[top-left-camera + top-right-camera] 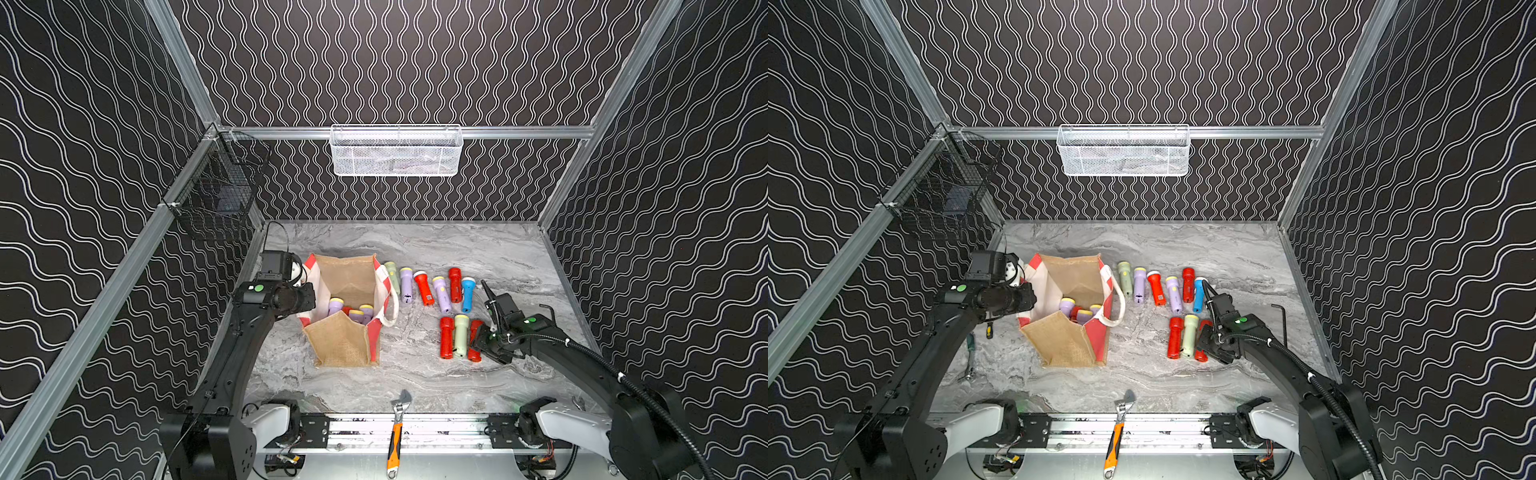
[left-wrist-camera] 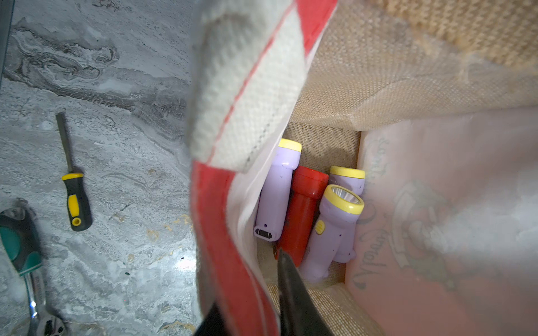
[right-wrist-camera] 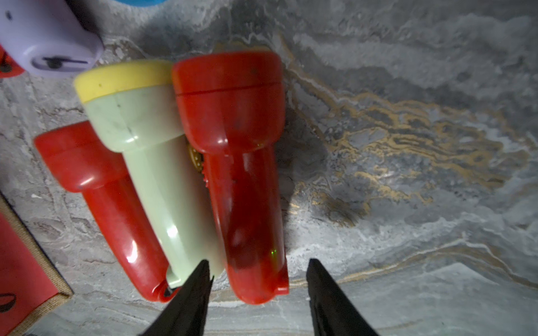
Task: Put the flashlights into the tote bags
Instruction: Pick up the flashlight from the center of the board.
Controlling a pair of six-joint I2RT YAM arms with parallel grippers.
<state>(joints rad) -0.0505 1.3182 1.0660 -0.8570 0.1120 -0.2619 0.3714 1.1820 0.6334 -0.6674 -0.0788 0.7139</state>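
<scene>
The tan jute tote bag [image 1: 340, 345] with red-and-white side panels stands open at the left in both top views [image 1: 1059, 340]. Its left side panel [image 2: 221, 232] sits between the jaws of my left gripper [image 2: 250, 291], one finger inside and one outside. On the bag's floor lie lilac flashlights [image 2: 276, 192] and a red one [image 2: 302, 209]. Right of the bag, several flashlights [image 1: 441, 293] lie in a row. In front of that row lie three more: red [image 1: 446, 336], pale green [image 3: 151, 145] and red [image 3: 233, 131]. My right gripper [image 3: 259, 263] is open, its fingers flanking the tail of that last red flashlight without touching it.
An orange-handled wrench [image 1: 395, 440] lies at the front edge. A screwdriver [image 2: 72, 192] and a green-handled ratchet [image 2: 20, 241] lie left of the bag, and an L-shaped hex key [image 1: 1283, 320] near the right wall. A white mesh basket [image 1: 397, 151] and a black wire basket [image 1: 220, 187] hang on the walls.
</scene>
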